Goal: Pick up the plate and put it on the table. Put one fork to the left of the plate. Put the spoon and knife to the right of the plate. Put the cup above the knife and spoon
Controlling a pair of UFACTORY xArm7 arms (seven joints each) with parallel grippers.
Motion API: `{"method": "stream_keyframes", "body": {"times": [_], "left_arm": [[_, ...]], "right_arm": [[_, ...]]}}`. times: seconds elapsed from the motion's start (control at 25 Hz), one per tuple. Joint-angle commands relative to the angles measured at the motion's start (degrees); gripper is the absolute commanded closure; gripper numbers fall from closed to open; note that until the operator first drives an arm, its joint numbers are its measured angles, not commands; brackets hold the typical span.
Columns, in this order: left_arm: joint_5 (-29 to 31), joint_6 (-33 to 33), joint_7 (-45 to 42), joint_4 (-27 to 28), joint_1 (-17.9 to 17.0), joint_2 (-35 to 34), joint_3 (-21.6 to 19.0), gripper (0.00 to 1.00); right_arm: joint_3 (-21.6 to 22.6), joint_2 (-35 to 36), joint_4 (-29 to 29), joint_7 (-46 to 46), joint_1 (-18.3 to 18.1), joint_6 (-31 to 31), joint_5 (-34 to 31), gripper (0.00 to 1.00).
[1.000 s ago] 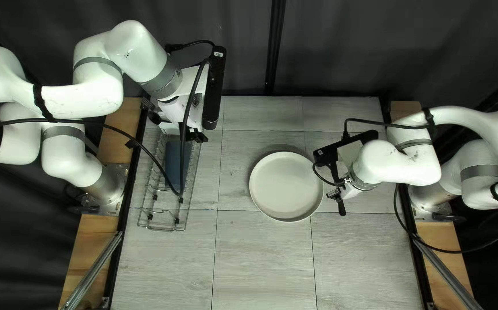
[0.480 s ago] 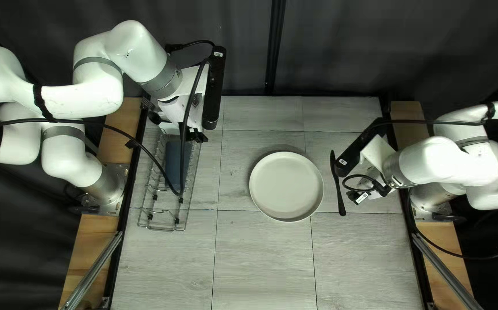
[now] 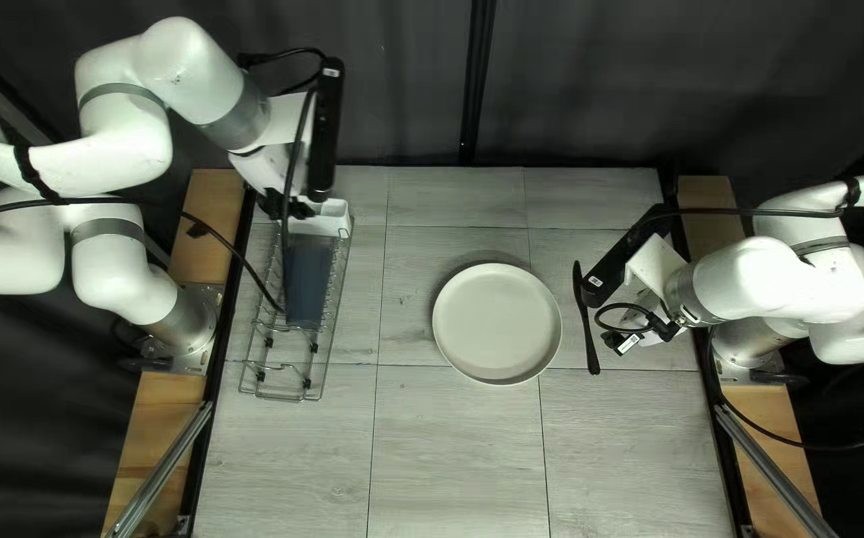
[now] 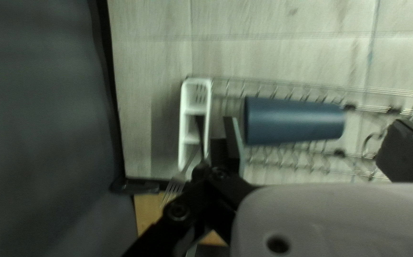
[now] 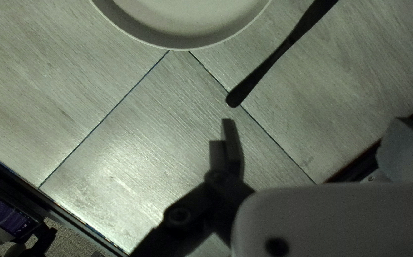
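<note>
In the top left view, the plate [image 3: 496, 324] sits flat on the table [image 3: 452, 458] near the centre; a black utensil [image 3: 591, 344] lies to its right, just beside the right arm's [image 3: 790, 284] tool end, its kind hard to tell, though I'd guess the knife; the blue cup [image 3: 309, 284] is on its side in the wire rack [image 3: 282, 397] at the left, with a white holder [image 3: 322, 221] at the rack's far end, partly under the left arm [image 3: 173, 80]; so the plate and one piece of cutlery look done, leaving fork, the other right-hand piece and cup; each arm's black bar carries a small pale label.

In the left wrist view, the left gripper [image 4: 314, 120] is open, fingers apart above the cup and touching nothing; beside it a metal fork [image 4: 174, 186] leans out of the holder; a dark slim piece stands in there too, too blurred to name; I judge the next pick comes from here.

In the right wrist view, the right gripper [image 5: 313, 121] is open and empty; the utensil's rounded end lies ahead, apart from the fingers, the plate farther on; no label shows on either.
</note>
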Motion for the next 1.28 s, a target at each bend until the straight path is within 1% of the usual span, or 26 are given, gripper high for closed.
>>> {"method": "stream_keyframes", "body": {"times": [0.04,0.12,0.2,0.28,0.36,0.4,0.48,0.52,0.6,0.72,0.8,1.04,1.28], "left_arm": [[2.48,-1.33,0.06,-3.39,2.28,-0.64,1.26,0.00],[3.59,-3.45,0.06,-5.24,3.14,0.42,1.95,0.00],[4.55,-4.64,-1.15,-6.37,3.98,1.31,1.47,0.00],[5.18,-5.66,-1.82,-8.03,4.66,1.07,1.44,0.00],[6.14,-7.49,-2.39,-10.88,5.87,0.24,2.01,0.00],[6.79,-8.73,-2.58,-12.62,6.70,-0.24,2.53,0.00],[7.62,-10.20,-2.28,-14.38,7.76,-0.93,3.42,0.00],[8.13,-11.42,-1.31,-15.25,8.41,-1.09,4.70,0.00],[8.60,-13.21,-0.06,-15.88,8.88,-0.35,6.30,0.00],[9.32,-16.41,0.21,-16.83,9.38,1.81,7.43,0.00],[9.79,-17.24,-0.39,-17.64,9.92,2.01,7.24,0.00],[10.55,-16.74,-3.41,-20.26,11.24,-0.28,5.22,0.00],[10.83,-16.31,-5.50,-20.96,11.77,-0.46,3.85,0.00]], "right_arm": [[0.00,0.00,0.00,0.00,0.00,0.00,0.00,0.00],[0.00,0.00,0.00,0.00,0.00,0.00,0.00,0.00],[0.00,0.00,0.00,0.00,0.00,0.00,0.00,0.00],[0.00,0.00,0.00,0.00,0.00,0.00,0.00,0.00],[0.00,0.00,0.00,0.00,0.00,0.00,0.00,0.00],[0.00,0.00,0.00,0.00,0.00,0.00,0.00,0.00],[0.00,0.00,0.00,0.00,0.00,0.00,0.00,0.00],[0.00,0.00,0.00,0.00,0.00,0.00,0.00,0.00],[0.00,0.00,0.00,0.00,0.00,0.00,0.00,0.00],[0.00,0.00,0.00,0.00,0.00,0.00,0.00,0.00],[0.00,0.00,0.00,0.00,0.00,0.00,0.00,0.00],[0.00,0.00,0.00,0.00,0.00,0.00,0.00,0.00],[0.00,0.00,0.00,0.00,0.00,0.00,0.00,0.00]]}}
